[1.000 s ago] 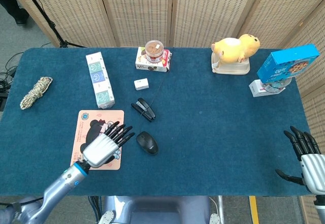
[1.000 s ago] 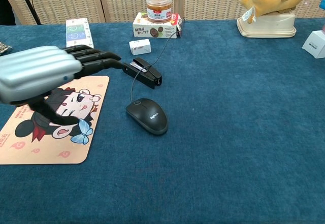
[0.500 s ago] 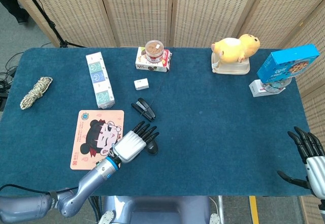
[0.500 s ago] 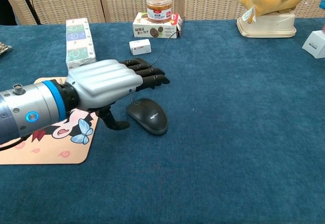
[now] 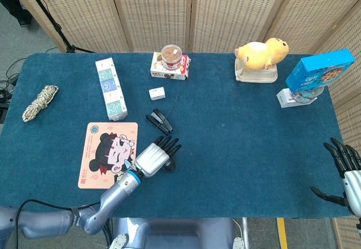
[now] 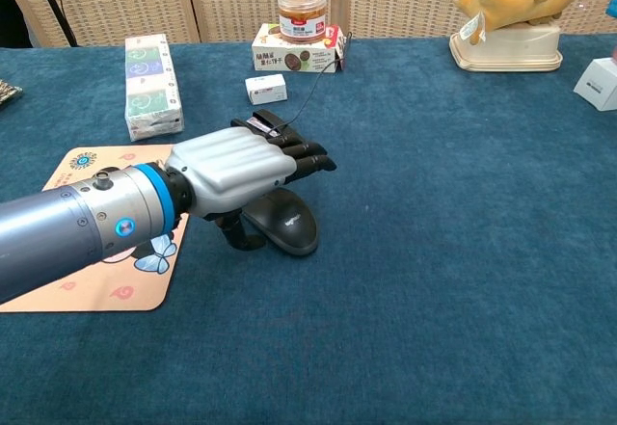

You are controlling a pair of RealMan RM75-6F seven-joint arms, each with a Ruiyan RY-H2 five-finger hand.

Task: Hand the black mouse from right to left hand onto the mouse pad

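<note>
Two views, different info. Chest view, left to right: mouse pad (image 6: pixel 58 285) on the worktop (image 6: pixel 463 252), then left robot hand (image 6: pixel 246 165) hovering flat over the black mouse (image 6: pixel 287 230), fingers spread, thumb low beside it, grasping nothing. Mouse on the worktop just right of the pad. Head view only: right robot hand (image 5: pixel 345 173) far right, fingers apart, released.

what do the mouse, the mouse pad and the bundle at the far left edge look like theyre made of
Black mouse: likely matte plastic, with a smooth, dully lit shell.
Mouse pad: thin flat sheet with a printed cartoon, probably fabric-topped.
Bundle: looks like coiled fibre rope, tan and twisted.
</note>
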